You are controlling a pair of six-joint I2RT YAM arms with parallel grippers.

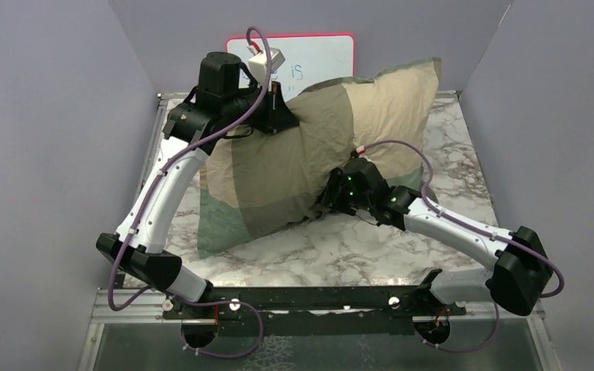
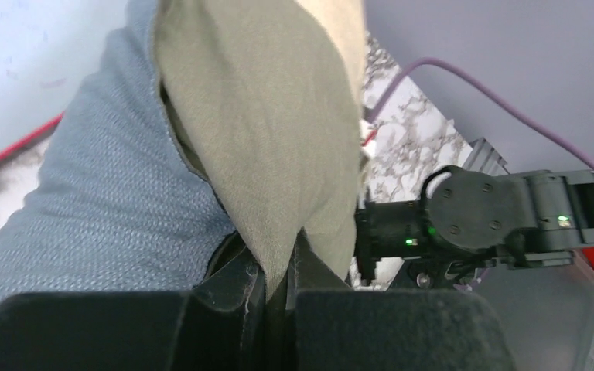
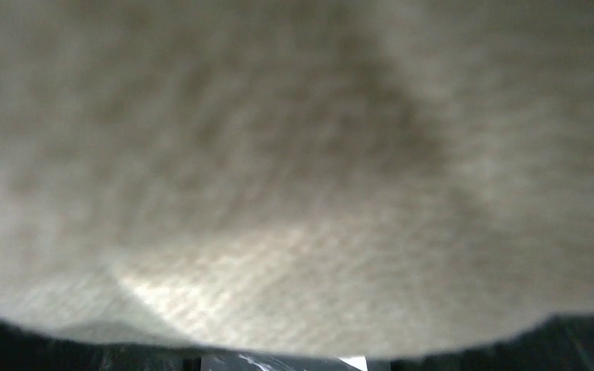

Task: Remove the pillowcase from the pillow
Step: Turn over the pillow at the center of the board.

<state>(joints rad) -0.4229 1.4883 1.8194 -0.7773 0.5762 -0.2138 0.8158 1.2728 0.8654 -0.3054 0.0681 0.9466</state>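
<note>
I'm pinching the pillowcase (image 1: 309,151) tight in the left gripper (image 2: 278,305), the right gripper (image 1: 331,199) is nosing against its cloth, part open, and no pillow is showing yet.

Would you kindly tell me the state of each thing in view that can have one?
pillowcase: still on the pillow, one edge pinched.
pillow: hidden inside the pillowcase.
left gripper: shut on the pillowcase's edge.
right gripper: against the pillowcase; part open.
whiteboard: upright behind, partly hidden.
</note>
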